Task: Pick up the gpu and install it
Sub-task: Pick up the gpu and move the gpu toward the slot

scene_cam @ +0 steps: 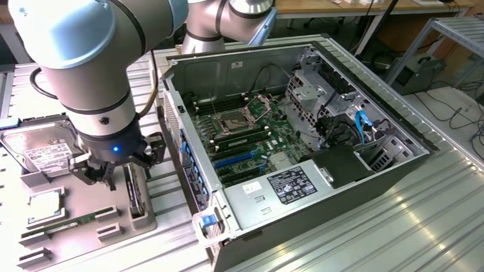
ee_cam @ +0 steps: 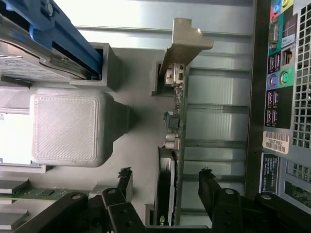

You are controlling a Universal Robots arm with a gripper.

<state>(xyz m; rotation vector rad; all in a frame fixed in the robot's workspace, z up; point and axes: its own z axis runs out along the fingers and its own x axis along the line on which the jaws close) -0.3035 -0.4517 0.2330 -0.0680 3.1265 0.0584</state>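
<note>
Pincer point(ee_cam: 166, 177) fully open, empty, one finger on each side of the gpu point(ee_cam: 173, 121), not touching. Gpu stands on edge in the grey holder point(ee_cam: 138, 145). Judged light, stiff, fragile; grip the flat faces, clear of components. Exterior view: one gpu, one drive point(scene_cam: 38, 150), one RAM stick point(scene_cam: 68, 222), one case point(scene_cam: 302, 187) on the table point(scene_cam: 393, 232).
</note>
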